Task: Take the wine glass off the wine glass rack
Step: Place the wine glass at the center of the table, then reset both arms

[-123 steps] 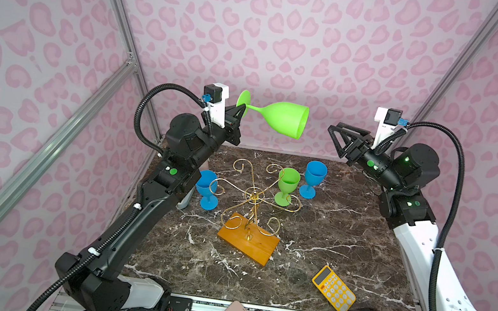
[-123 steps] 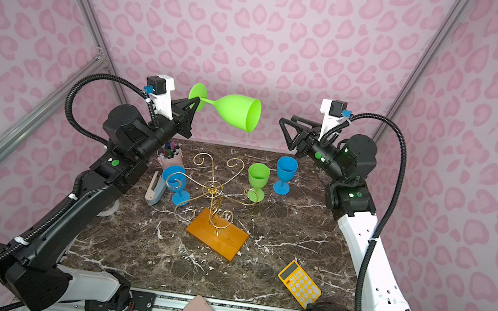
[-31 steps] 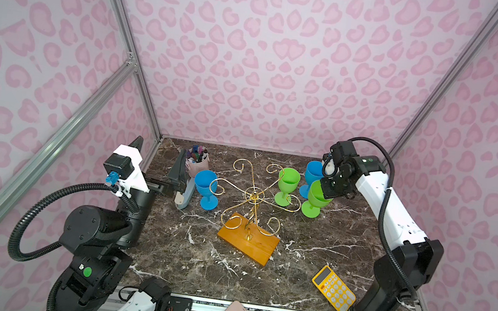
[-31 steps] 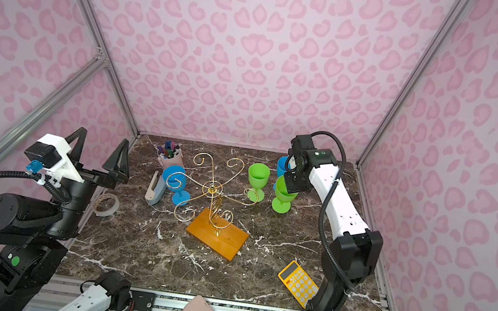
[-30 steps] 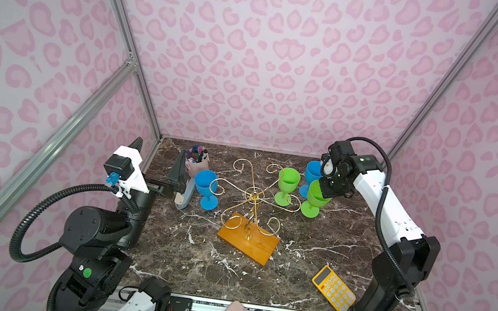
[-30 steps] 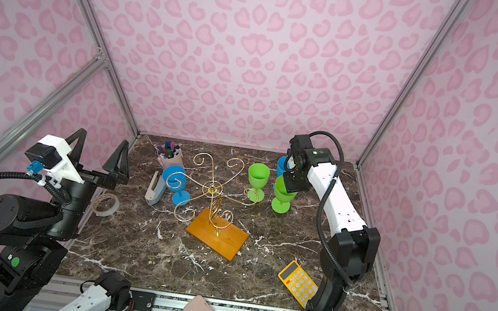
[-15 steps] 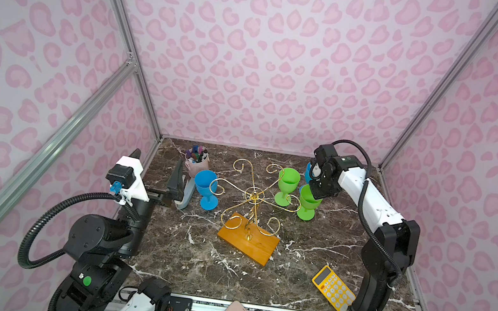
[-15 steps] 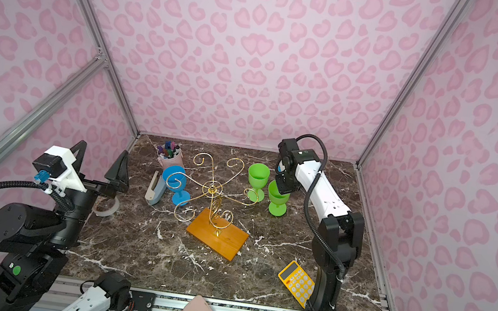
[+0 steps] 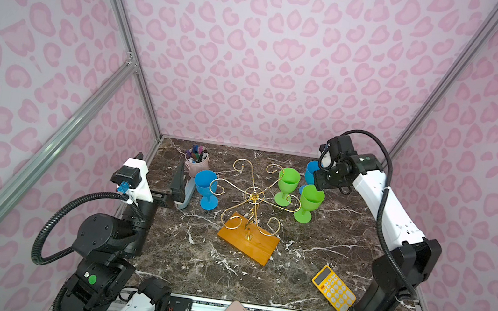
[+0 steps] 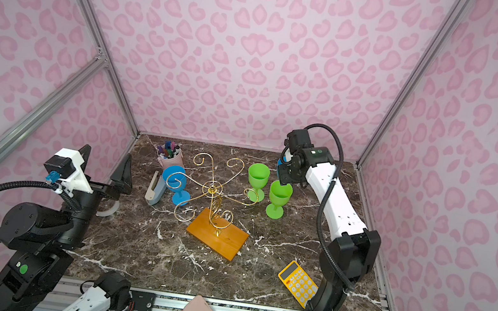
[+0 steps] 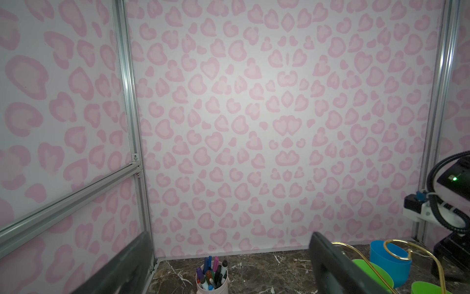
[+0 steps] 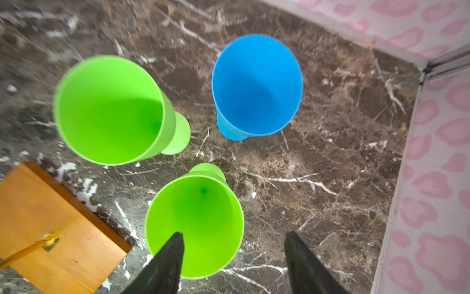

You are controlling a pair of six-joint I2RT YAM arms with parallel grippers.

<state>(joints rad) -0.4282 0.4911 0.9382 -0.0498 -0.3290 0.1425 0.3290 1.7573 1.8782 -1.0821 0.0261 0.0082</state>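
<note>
**Desk:** Where's the wine glass?

**Me:** Off the wine glass rack (image 9: pixel 246 241). The green wine glass (image 9: pixel 309 202) stands on its own foot on the table (image 9: pixel 192 255), right of centre in both top views, near the rack's right-hand scroll but apart from the wire.

**Desk:** And your gripper?

**Me:** My right gripper (image 12: pixel 234 233) hangs directly over the rim with its jaws apart and nothing pinched. The glass's long axis is upright and runs straight down beneath me, so I judge a plain vertical lift clears it. My left gripper (image 10: pixel 104 163) is also spread and empty at the lower left of the frame, well apart from the glass, so the right arm is the nearer one.

**Desk:** Surfaces?

**Me:** It's smooth matte plastic with a flared bowl and a round foot. The rack is thin gold wire, curled at the tips, on an orange-brown wooden block. A second green glass (image 9: pixel 288 179) and a blue glass (image 12: pixel 256 84) stand close behind.
</note>
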